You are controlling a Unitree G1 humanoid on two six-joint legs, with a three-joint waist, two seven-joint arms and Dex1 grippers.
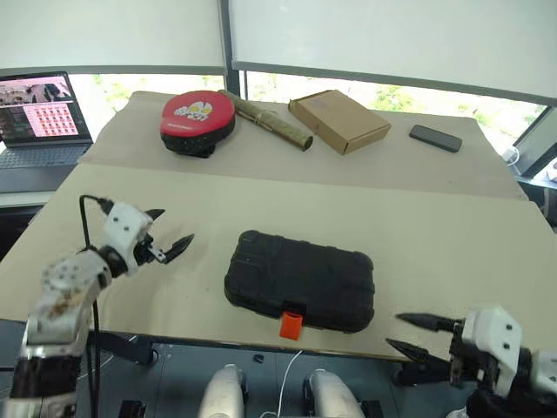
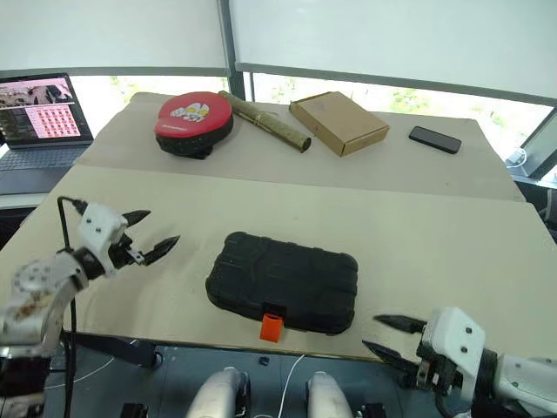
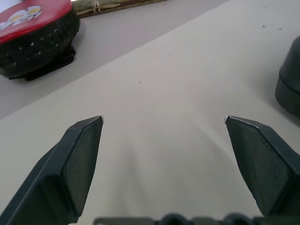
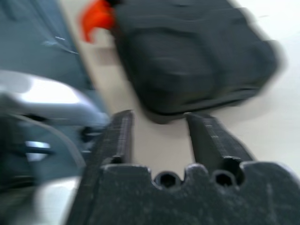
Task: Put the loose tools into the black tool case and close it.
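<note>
Both grippers hang empty with fingers apart, the left gripper (image 1: 167, 232) spread wide just left of the black tool case (image 1: 300, 280) and the right gripper (image 1: 411, 335) parted more narrowly off the case's near right corner, past the table's (image 1: 452, 244) front edge. By my reading the job is all but finished: the case lies shut at the table's front middle with its orange latch (image 1: 291, 325) just short of the edge, and no loose tools lie around it. Beyond the case, the red-and-black round pad (image 1: 197, 121) bears a white-and-yellow emblem whose writing I cannot read.
</note>
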